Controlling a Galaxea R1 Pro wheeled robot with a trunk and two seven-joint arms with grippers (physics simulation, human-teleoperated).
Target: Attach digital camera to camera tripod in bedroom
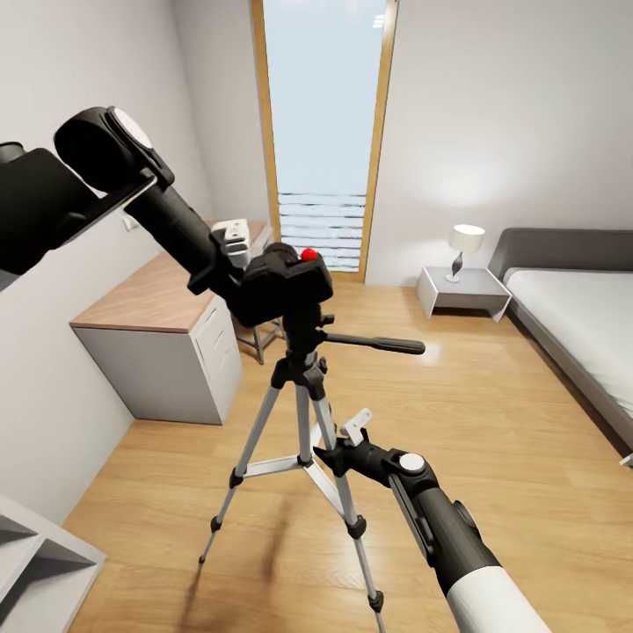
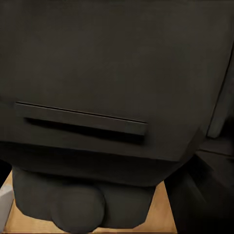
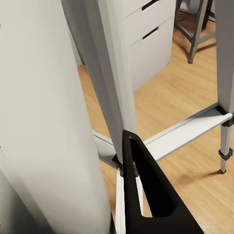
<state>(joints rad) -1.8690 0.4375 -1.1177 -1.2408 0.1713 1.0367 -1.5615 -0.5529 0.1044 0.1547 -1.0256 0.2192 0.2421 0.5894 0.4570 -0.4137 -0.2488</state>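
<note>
The black digital camera (image 1: 286,286), red button on top, rests on the head of the camera tripod (image 1: 303,413), whose pan handle (image 1: 378,345) sticks out to the right. My left gripper (image 1: 239,271) is shut on the camera's left side; up close, the camera's dark body (image 2: 117,73) fills the left wrist view. Lower down, my right gripper (image 1: 341,432) is shut beside one silver tripod leg (image 3: 109,73), just above the leg braces (image 3: 185,134). The tripod stands upright on the light wood floor in the middle of the bedroom.
A wood-topped grey desk (image 1: 154,299) with drawers (image 3: 141,44) stands against the left wall, with a stool's legs (image 1: 259,338) beside it. The tall window (image 1: 323,132) is straight ahead. A nightstand (image 1: 462,290) with a lamp (image 1: 464,246) and the grey bed (image 1: 580,316) lie to the right. White shelving (image 1: 35,563) is at the near left.
</note>
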